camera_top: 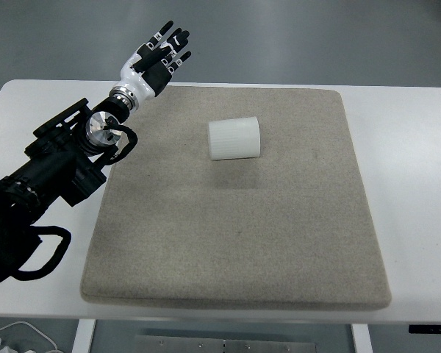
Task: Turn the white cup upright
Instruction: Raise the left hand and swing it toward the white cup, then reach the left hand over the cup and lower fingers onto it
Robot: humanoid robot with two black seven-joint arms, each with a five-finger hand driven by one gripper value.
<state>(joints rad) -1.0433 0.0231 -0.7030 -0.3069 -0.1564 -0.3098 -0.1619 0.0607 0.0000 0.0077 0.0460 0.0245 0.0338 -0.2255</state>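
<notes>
A white ribbed cup [234, 138] lies on its side on the beige mat [235, 243], in the mat's far half near the middle. My left hand [162, 55] hovers over the far left corner of the mat, fingers spread and holding nothing. It is well to the left of the cup and apart from it. The black left arm [55, 169] runs in from the lower left edge. No right arm shows.
The mat lies on a white table [415, 184]. Grey floor shows beyond the table's far edge. White cables [15, 340] hang below the table's near left corner.
</notes>
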